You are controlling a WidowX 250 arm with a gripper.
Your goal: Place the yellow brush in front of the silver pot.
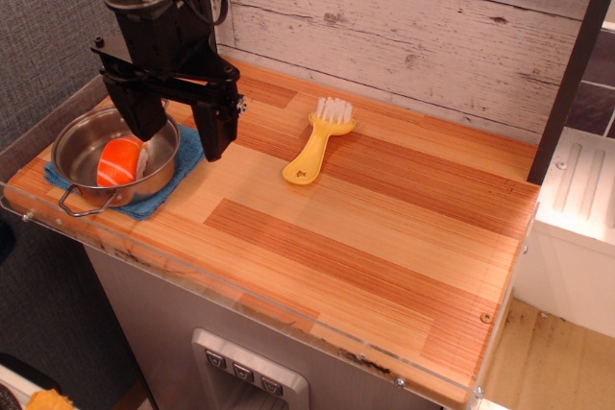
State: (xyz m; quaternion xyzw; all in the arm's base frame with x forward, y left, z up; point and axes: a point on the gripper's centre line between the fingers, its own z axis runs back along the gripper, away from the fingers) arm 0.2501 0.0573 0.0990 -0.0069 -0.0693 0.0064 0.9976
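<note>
The yellow brush [314, 144] lies flat on the wooden counter, white bristles toward the back wall, rounded handle end toward the front. The silver pot [113, 156] sits at the left end on a blue cloth [163, 187], with an orange-and-white object [121, 161] inside it. My black gripper [180, 136] hangs over the pot's right rim, to the left of the brush and apart from it. Its two fingers [215, 127] point down, spread wide, with nothing between them.
A whitewashed plank wall [413, 26] runs along the back. The counter has a clear plastic edge [250, 300] at the front. A dark post [577, 64] and a white unit [577, 228] stand at the right. A grey fabric wall is at the left.
</note>
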